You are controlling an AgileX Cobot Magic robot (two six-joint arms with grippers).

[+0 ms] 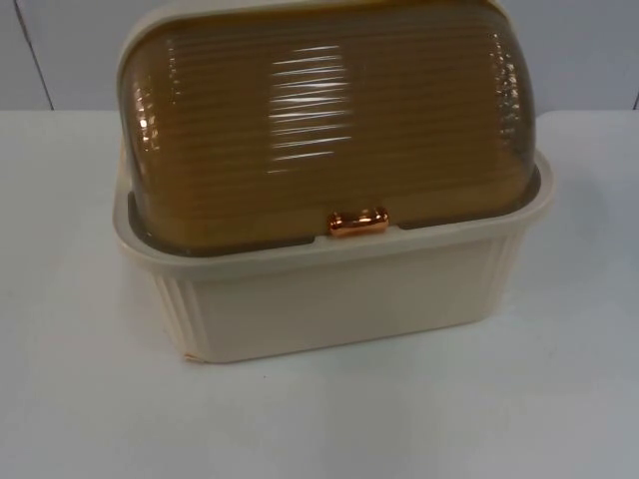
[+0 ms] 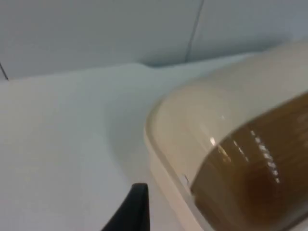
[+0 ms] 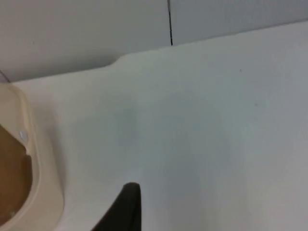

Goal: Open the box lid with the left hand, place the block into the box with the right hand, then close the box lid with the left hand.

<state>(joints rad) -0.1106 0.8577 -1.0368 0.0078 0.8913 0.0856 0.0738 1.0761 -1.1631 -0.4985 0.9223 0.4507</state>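
A cream box (image 1: 339, 294) with ribbed walls stands in the middle of the white table. Its amber ribbed dome lid (image 1: 329, 120) is down, with a copper handle (image 1: 358, 222) at the lid's front edge resting on the rim. In the left wrist view my left gripper (image 2: 137, 208) hangs over the table just beside a rounded end of the box (image 2: 192, 125), apart from it. In the right wrist view my right gripper (image 3: 126, 207) is above bare table, a short way from the box's rim corner (image 3: 41, 183).
The white table (image 1: 90, 399) spreads in front of and beside the box. The grey partition wall (image 1: 60, 50) closes the back, also seen as the wall (image 3: 96, 29) behind the table edge.
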